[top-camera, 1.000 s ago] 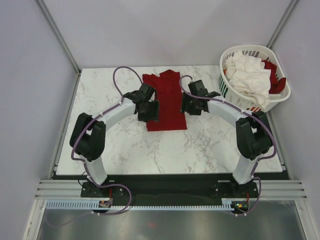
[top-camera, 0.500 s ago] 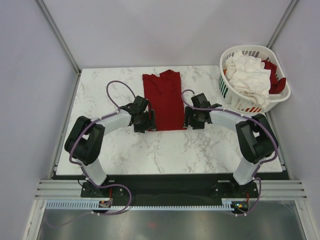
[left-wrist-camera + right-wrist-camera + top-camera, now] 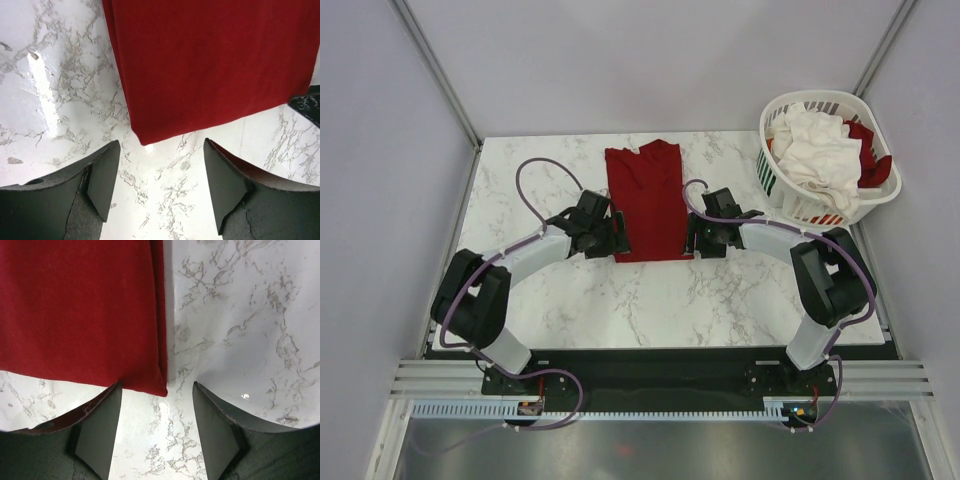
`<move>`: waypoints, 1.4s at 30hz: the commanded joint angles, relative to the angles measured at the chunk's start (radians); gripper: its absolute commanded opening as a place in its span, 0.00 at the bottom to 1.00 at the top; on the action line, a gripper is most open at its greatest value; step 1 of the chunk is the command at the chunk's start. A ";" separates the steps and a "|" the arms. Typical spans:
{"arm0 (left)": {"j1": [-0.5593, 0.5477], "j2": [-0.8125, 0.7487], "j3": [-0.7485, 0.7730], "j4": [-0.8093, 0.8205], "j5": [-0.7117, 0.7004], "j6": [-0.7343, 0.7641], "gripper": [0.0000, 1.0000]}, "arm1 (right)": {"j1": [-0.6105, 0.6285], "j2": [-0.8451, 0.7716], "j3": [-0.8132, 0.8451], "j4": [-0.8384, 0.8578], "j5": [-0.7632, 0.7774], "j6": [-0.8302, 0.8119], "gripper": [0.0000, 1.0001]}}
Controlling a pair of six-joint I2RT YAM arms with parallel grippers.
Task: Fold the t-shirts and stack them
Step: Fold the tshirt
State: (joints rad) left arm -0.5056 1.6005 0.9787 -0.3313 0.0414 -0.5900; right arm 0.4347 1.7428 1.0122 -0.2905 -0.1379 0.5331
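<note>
Overhead, left gripper (image 3: 160,185) and right gripper (image 3: 156,432) partly cover near corners of the red shirt (image 3: 647,200). Wrist cams show both corners. Both grippers spread wide, empty.

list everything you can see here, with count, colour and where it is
red t-shirt: one, dark red, folded into a long strip, flat on the middle of the table
white cloth: count unclear, white, heaped in the basket
red cloth: count unclear, dark red, at the basket's right side, partly under the white cloth
basket: one, white slotted plastic with green and red cloth showing through, far right corner of the table
table: one, white marble pattern
left pincer: one, black, open, at the red t-shirt's near left corner
right pincer: one, black, open, at its near right corner
</note>
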 commanded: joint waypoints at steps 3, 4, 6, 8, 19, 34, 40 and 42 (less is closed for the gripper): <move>0.001 -0.015 0.006 0.038 -0.069 -0.028 0.75 | -0.002 0.006 -0.003 0.039 -0.020 -0.010 0.67; 0.001 -0.004 0.008 0.037 -0.072 -0.027 0.74 | -0.002 0.011 -0.003 0.039 -0.020 -0.009 0.67; 0.001 0.034 0.009 0.040 -0.078 -0.031 0.71 | -0.002 0.014 -0.003 0.039 -0.020 -0.013 0.67; 0.001 0.061 0.014 0.041 -0.084 -0.036 0.69 | -0.001 0.015 -0.006 0.039 -0.019 -0.016 0.67; -0.001 0.131 -0.014 0.075 -0.054 -0.045 0.58 | -0.001 0.029 -0.026 0.048 -0.023 -0.021 0.67; 0.001 0.162 -0.067 0.135 -0.003 -0.054 0.38 | -0.001 0.046 -0.115 0.116 -0.089 -0.001 0.61; 0.001 0.168 -0.069 0.143 0.003 -0.051 0.11 | -0.001 0.052 -0.141 0.137 -0.109 0.010 0.34; -0.001 0.170 -0.071 0.143 0.005 -0.054 0.04 | -0.001 0.060 -0.147 0.148 -0.115 0.008 0.29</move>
State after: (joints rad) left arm -0.5049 1.7302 0.9390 -0.1715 0.0387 -0.6250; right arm 0.4286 1.7512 0.9127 -0.0811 -0.2417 0.5442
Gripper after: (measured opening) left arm 0.070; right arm 0.314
